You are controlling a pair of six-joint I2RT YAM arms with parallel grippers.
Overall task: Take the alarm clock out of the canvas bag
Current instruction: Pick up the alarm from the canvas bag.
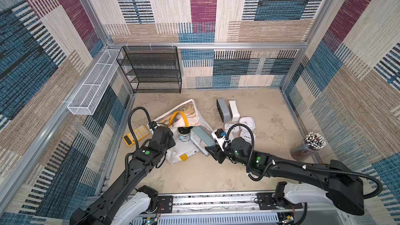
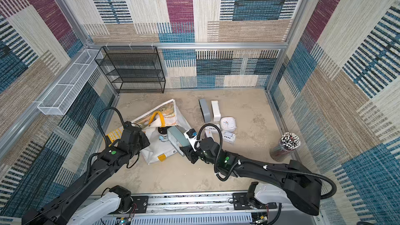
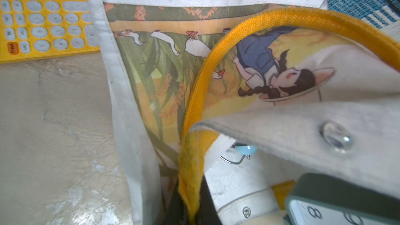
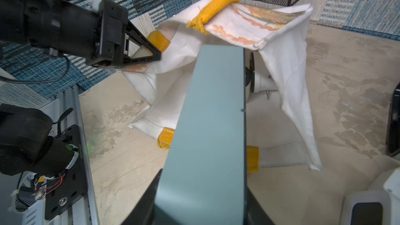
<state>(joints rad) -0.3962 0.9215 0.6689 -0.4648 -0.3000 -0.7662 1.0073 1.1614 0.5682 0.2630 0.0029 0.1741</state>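
The white canvas bag (image 1: 188, 113) (image 2: 167, 113) lies on the table, printed side up, with its mouth held open. My left gripper (image 3: 190, 204) (image 4: 159, 56) is shut on a yellow strap end (image 3: 188, 169) at the bag's rim and holds that edge lifted. A teal rectangular alarm clock (image 1: 201, 140) (image 2: 176, 137) (image 4: 212, 115) sticks out of the mouth, its far end still under the lifted fabric. My right gripper (image 1: 208, 150) (image 2: 184, 150) (image 4: 201, 202) is shut on its near end. A small white and blue bell clock (image 1: 185, 136) (image 3: 245, 149) sits inside the bag.
A yellow calculator (image 1: 136, 138) lies left of the bag. Several clocks (image 1: 225, 110) (image 1: 247, 123) are grouped to the right of it. A clear holder of pens (image 1: 309, 148) stands far right. A black mesh shelf (image 1: 151, 70) and a white mesh basket (image 1: 93, 87) line the back left.
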